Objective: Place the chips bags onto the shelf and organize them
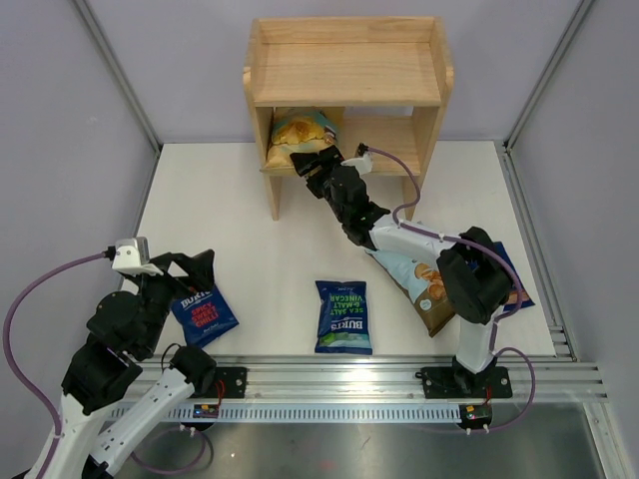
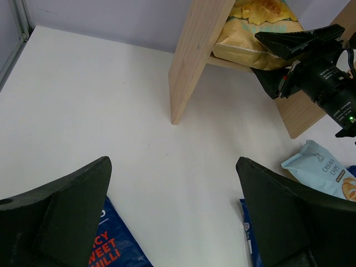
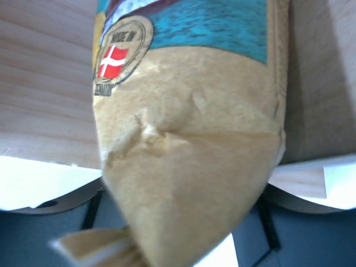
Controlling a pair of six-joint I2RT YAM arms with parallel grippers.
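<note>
— What couldn't you make out?
— The right tool (image 1: 318,165). Its wrist view was filled by the bottom end of the yellow bag (image 3: 189,156), with the fingers visible low at both sides. I couldn't tell whether it was clamped on the bag or free. A dark-blue bag (image 1: 517,277) at the right of the bench (image 1: 260,230) lay mostly under the right arm (image 1: 469,279), its lettering hidden.
— How many bags did you count?
— Five. The yellow one lay at the left of the lower tier of the shelf (image 1: 344,70), its near end past the front edge. Four were on the bench. The Cassava bag (image 1: 414,274) lay partly under the right arm, with that dark-blue one beside it. A green-lettered Burts (image 1: 342,316) lay near the middle and a red-lettered Burts (image 1: 203,309) at near left.
— And the arms?
— My right arm was stretched far, to the shelf's lower opening. The left arm (image 1: 110,339) was folded close to its base. The left tool (image 2: 172,161) was released, fingers wide apart, above the bench beside the red-lettered Burts.
</note>
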